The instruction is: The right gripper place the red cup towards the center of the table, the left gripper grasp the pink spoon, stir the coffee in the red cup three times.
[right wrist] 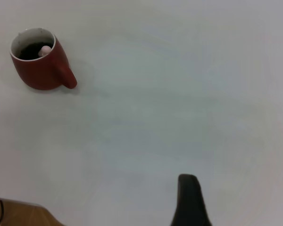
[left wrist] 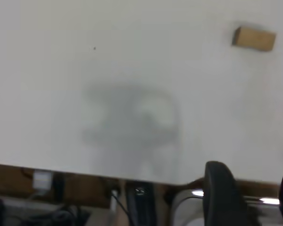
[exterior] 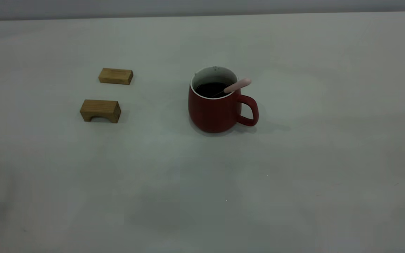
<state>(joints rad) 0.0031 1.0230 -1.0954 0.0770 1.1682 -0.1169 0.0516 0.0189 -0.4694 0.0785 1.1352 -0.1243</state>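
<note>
The red cup [exterior: 216,109] stands upright near the middle of the table [exterior: 294,158], its handle pointing right. Dark coffee [exterior: 210,89] fills it. The pink spoon [exterior: 238,85] leans in the cup, its pink handle resting on the rim above the cup's handle. No arm shows in the exterior view. In the right wrist view the red cup [right wrist: 40,66] sits far from my right gripper [right wrist: 240,202]; one black finger [right wrist: 190,200] shows, with nothing near it. My left gripper [left wrist: 254,193] hovers open and empty over the table's edge.
Two tan wooden blocks lie left of the cup: a flat one [exterior: 115,76] farther back and an arched one [exterior: 100,110] nearer. One block [left wrist: 253,38] shows in the left wrist view. Cables and a frame lie beyond the table edge [left wrist: 85,169].
</note>
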